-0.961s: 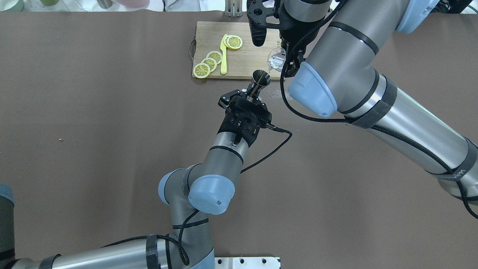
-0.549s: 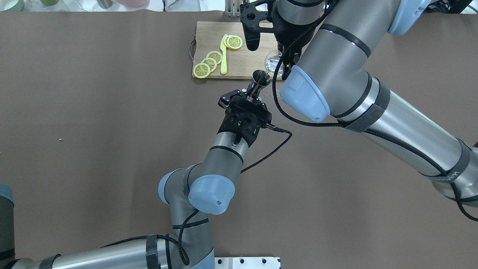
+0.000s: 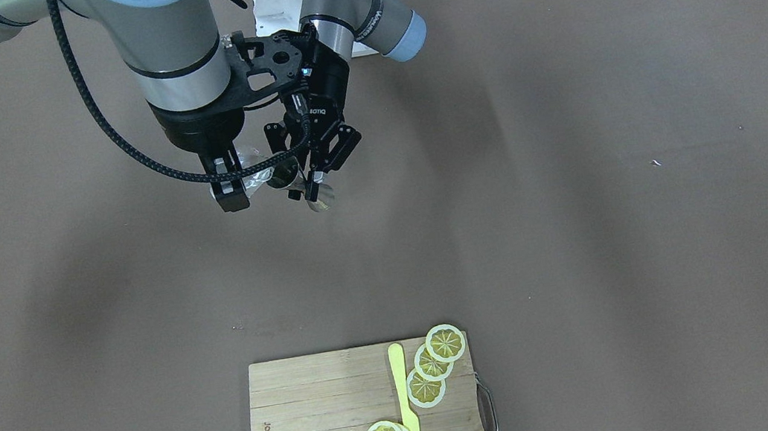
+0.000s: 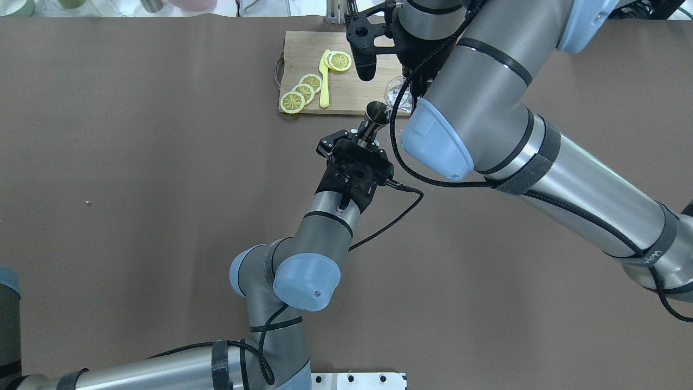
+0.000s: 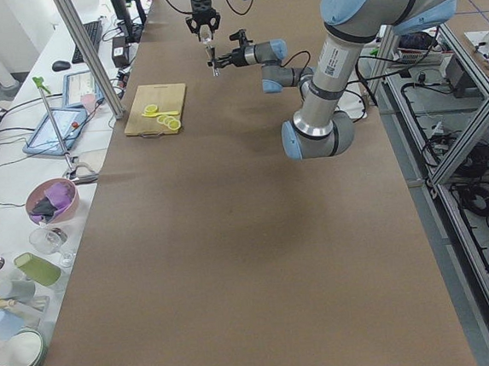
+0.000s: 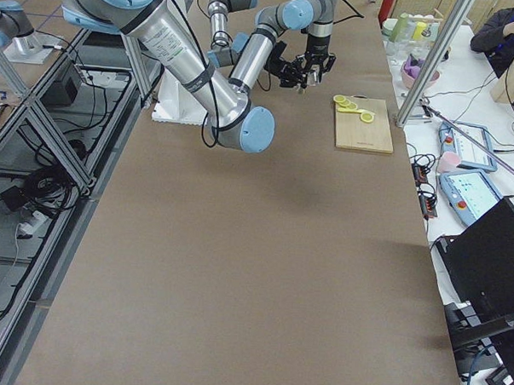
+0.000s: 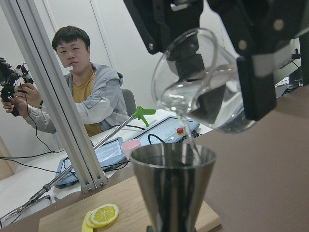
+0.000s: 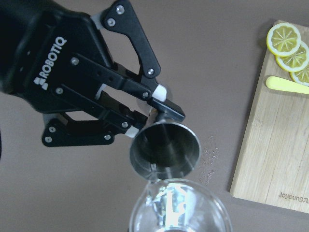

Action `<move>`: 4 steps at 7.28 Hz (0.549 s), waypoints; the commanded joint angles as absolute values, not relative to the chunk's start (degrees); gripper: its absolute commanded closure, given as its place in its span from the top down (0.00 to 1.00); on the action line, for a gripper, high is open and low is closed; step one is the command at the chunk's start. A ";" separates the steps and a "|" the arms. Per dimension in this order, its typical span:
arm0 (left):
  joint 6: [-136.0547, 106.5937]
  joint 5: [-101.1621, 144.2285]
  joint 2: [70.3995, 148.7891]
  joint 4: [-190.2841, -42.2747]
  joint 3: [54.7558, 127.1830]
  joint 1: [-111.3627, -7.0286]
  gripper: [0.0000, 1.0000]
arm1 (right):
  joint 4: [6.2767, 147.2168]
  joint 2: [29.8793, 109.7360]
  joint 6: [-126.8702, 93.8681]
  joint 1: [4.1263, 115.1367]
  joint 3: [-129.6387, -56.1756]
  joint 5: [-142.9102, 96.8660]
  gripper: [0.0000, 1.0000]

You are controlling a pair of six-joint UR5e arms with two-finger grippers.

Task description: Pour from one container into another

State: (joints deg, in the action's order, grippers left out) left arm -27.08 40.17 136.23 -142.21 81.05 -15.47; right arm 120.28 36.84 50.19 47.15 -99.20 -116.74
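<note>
Mid-pour, frame centre: right gripper (image 7: 207, 58) clamps tilted glass (image 7: 193, 92), thin stream (image 7: 188, 135) falling into upright jigger (image 8: 164, 150), waist clenched by left gripper (image 8: 145, 113). Next, probably: steady tilt, lip over jigger mouth, avoid overfilling.

Left claw (image 4: 366, 131) reaching forward, clamped shut — right claw (image 7: 205, 72) just above it, pointing down, apparently clamped too.

A brown table (image 5: 234, 261) runs beside a cluttered white bench (image 5: 0, 183), aluminium post (image 7: 55, 96) and white wall (image 7: 120, 29).
</note>
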 commanded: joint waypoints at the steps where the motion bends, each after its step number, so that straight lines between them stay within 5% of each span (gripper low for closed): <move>1: -27.07 40.17 136.23 -142.21 81.12 -15.47 0.00 | 120.41 36.83 51.06 47.11 -99.14 -116.19 0.00; 4: -27.07 40.17 136.14 -142.21 81.21 -15.47 0.00 | 119.89 37.44 50.80 47.28 -99.67 -117.50 0.00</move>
State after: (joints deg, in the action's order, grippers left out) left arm -27.07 40.17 136.22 -142.21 81.15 -15.47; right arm 120.23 37.08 50.90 47.21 -99.47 -116.92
